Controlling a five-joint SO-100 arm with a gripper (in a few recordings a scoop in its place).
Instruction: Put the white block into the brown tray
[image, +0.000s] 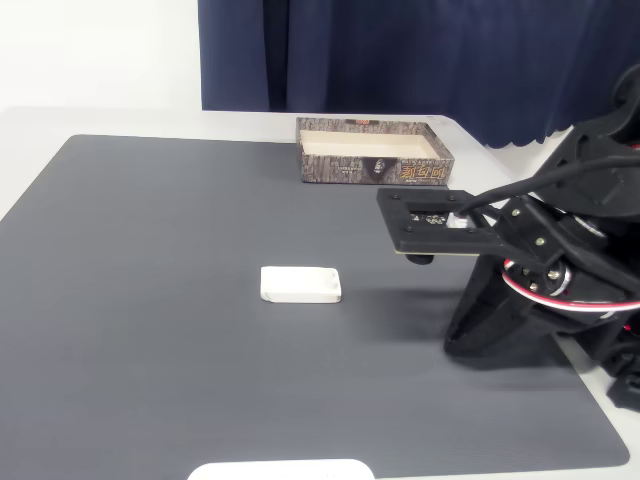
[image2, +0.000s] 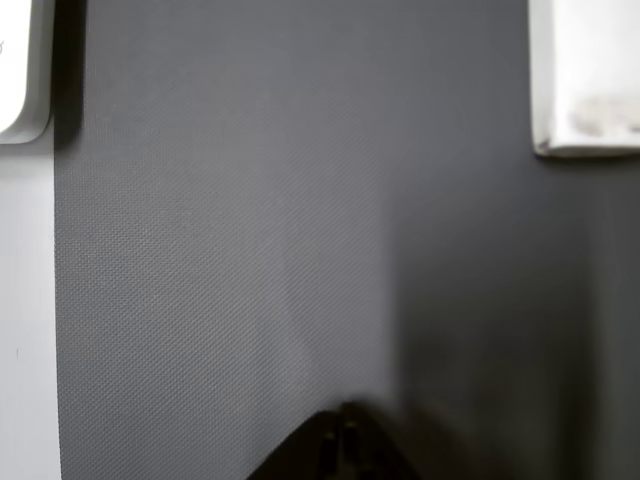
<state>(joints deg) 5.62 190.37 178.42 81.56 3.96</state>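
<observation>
The dark grey mat (image: 180, 300) covered most of the tabletop (image: 100, 120), and everything else is placed from it. A dark blue curtain (image: 420, 60) hung behind the mat's far edge. The black robot arm (image: 540, 260) stood over the mat's right side in the fixed view, reaching left and low. The brown tray (image: 372, 170) sat at the mat's far edge, with its pale inside open to the top. The white block (image: 300, 284) lay flat near the middle of the mat, well apart from the tray and from the arm. A white thing (image: 280, 470) peeked in at the mat's near edge. The hand (image2: 340, 445) showed as a small dark tip at the bottom of the wrist view, and its two fingers looked pressed together with nothing between them. The hand was not over the block yet. If the hand came down with its fingers together, it would likely bump the block and push it along the mat. The block was thin and flat, so a grab too high could slip off it. The tray wall stood up, so a low carry might knock the block against it. The mat had lots of bare room all around the block. The path from the block to the tray was open.
</observation>
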